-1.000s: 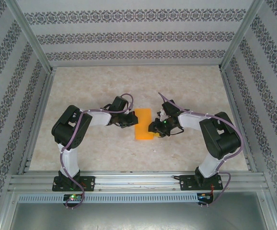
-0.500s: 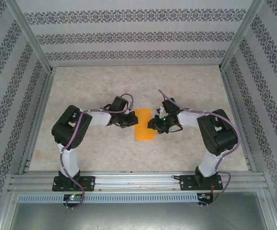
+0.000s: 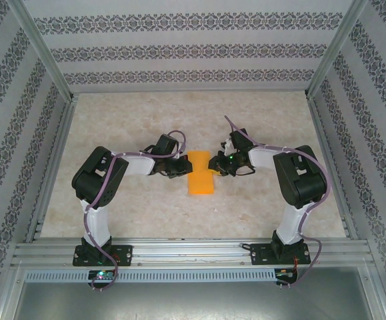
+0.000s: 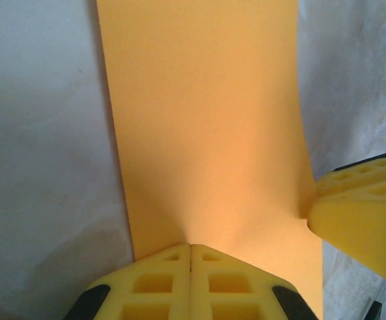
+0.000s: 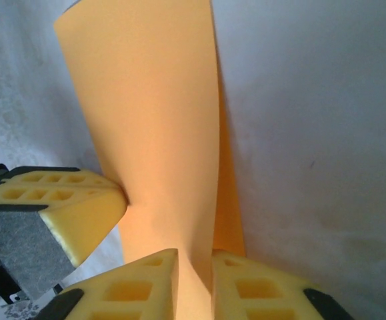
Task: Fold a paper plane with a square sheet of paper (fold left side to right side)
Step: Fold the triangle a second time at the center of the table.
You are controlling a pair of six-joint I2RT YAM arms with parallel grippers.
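The square sheet of paper (image 3: 201, 179) is seen from above as a narrow orange rectangle lying near the middle of the worktop (image 3: 133, 127), its long sides running from the near edge toward the far edge. It is flanked by the two arms, which are reached in from the left and right sides. The left end effector (image 3: 179, 168) is set on the paper near its left long side, and the right end effector (image 3: 213, 165) is placed at its right long side, toward the far end of the rectangle. In the left wrist view the left end effector (image 4: 191, 251) is shown clenched, its yellow fingers pressed flat together with no gap. Their tips are pressing on the paper's face, in from its edge, where the sheet is slightly puckered. One yellow finger of the right end effector is seen there at the opposite edge. In the right wrist view two layers of paper can be made out: an upper layer lifted and curved, and a lower layer lying flat on the worktop beneath it. The upper layer is passed between the fingers of the right end effector (image 5: 194, 267), which are held only narrowly apart. That layer is not yet pinched.
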